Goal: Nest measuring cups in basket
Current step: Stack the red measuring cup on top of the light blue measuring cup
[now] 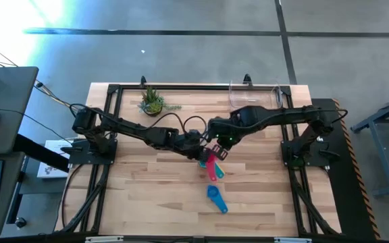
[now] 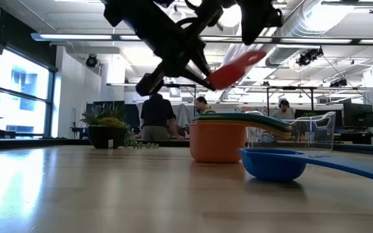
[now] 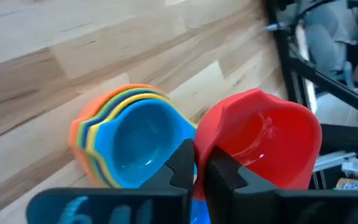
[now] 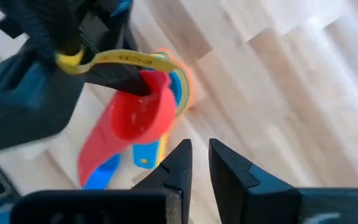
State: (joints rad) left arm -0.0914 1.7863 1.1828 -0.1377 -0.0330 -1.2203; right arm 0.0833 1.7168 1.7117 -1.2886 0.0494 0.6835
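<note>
Left gripper (image 3: 196, 171): closed on the rim of the red cup (image 3: 263, 140), which it holds in the air, tilted, above the middle of the table (image 1: 147, 196).

Right gripper (image 4: 199, 163): narrow gap between the fingers, nothing between them; positioned just beside the left gripper, above the table's middle.

Nested stack of cups (image 3: 126, 134): on the table directly under the red cup; orange cup (image 2: 217, 141) outermost, then green and yellow rims, with a blue cup (image 3: 143, 140) innermost. Handles fan out to one side.

Loose blue cup (image 2: 274, 163): on the table, apart from the stack, toward the front edge, handle flat.

Basket (image 1: 255, 94): clear bin at the table's far edge, right of centre; contents cannot be told.

Potted plant (image 1: 152, 101): far edge, left of the basket.

People (image 2: 155, 116): in the room beyond the table.
</note>
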